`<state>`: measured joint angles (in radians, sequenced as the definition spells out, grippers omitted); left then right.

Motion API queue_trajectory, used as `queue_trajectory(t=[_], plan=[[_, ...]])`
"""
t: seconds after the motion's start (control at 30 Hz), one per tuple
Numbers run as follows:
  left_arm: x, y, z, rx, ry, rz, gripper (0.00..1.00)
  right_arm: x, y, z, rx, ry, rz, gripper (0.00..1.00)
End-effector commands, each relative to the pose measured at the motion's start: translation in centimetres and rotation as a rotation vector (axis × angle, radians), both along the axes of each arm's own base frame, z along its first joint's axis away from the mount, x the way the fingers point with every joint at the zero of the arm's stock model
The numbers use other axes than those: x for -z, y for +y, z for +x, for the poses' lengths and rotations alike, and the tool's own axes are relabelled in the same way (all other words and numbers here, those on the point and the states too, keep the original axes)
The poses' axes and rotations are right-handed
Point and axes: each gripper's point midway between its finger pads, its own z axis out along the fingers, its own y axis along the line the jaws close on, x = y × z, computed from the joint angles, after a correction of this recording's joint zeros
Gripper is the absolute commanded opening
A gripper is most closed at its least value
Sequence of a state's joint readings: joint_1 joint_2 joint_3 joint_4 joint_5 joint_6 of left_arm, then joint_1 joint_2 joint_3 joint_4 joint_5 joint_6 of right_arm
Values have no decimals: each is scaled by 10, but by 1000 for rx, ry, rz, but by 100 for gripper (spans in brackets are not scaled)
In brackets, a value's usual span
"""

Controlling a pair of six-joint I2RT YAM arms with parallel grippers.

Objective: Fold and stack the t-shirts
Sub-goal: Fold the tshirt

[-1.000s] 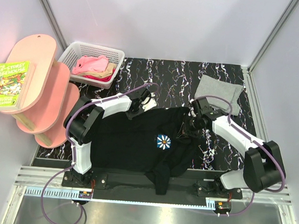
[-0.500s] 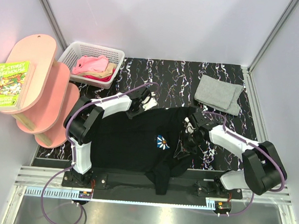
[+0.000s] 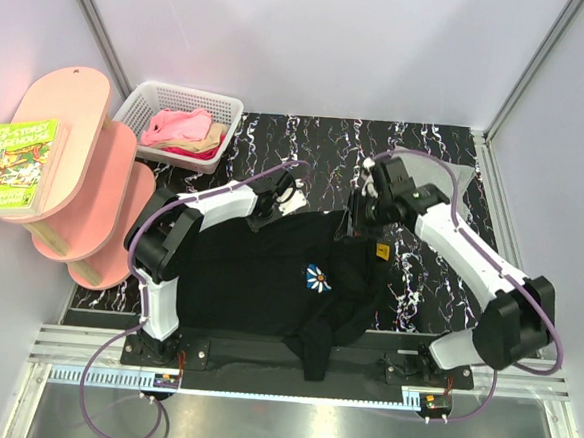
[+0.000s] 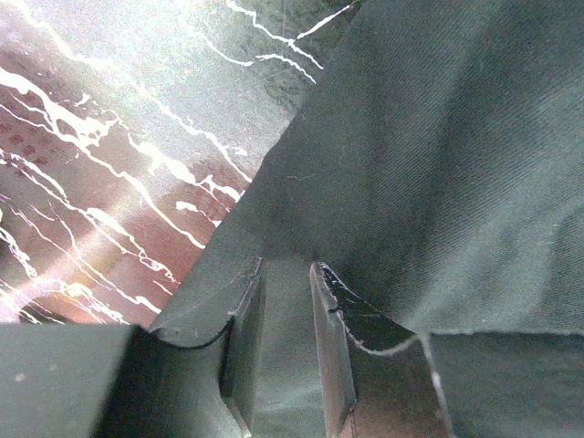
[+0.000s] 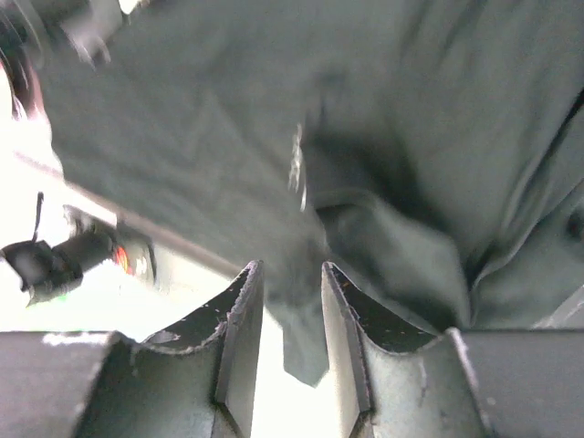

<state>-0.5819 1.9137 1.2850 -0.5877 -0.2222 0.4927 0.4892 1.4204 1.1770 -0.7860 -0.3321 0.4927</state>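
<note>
Cloth from the black t-shirt [image 3: 258, 277] covers the middle of the marbled table [image 3: 317, 146], spread mostly flat with its white daisy print [image 3: 319, 277] facing up and one rumpled part draped over the near edge between the two arm bases. At the shirt's far left corner the left gripper [image 4: 285, 269] pinches the fabric: in the left wrist view the dark cloth runs between its fingers [image 4: 245, 319] and fills the gap. The right gripper [image 3: 357, 216] hovers over the shirt's far right side with its jaws parted and nothing between them; the blurred right wrist view shows only creased black cloth lying below. The right arm hides part of the grey t-shirt [image 3: 465, 181] at the far right of the table, with much of it still showing. A white basket [image 3: 145, 103] at the far left corner holds the pink t-shirt [image 3: 178, 126], tan t-shirt [image 3: 210, 133] and red t-shirt [image 3: 191, 153] in a loose heap. Beside it stands a pink tiered shelf [image 3: 75, 164] carrying a green book [image 3: 15, 165].
</note>
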Motion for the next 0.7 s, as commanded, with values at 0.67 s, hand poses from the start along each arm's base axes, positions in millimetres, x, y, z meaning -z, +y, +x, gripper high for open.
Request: queue_trajectory(t=[0.67], plan=[[-21, -5, 14, -2, -69, -15, 31, 74, -19, 4, 30, 159, -60, 28]])
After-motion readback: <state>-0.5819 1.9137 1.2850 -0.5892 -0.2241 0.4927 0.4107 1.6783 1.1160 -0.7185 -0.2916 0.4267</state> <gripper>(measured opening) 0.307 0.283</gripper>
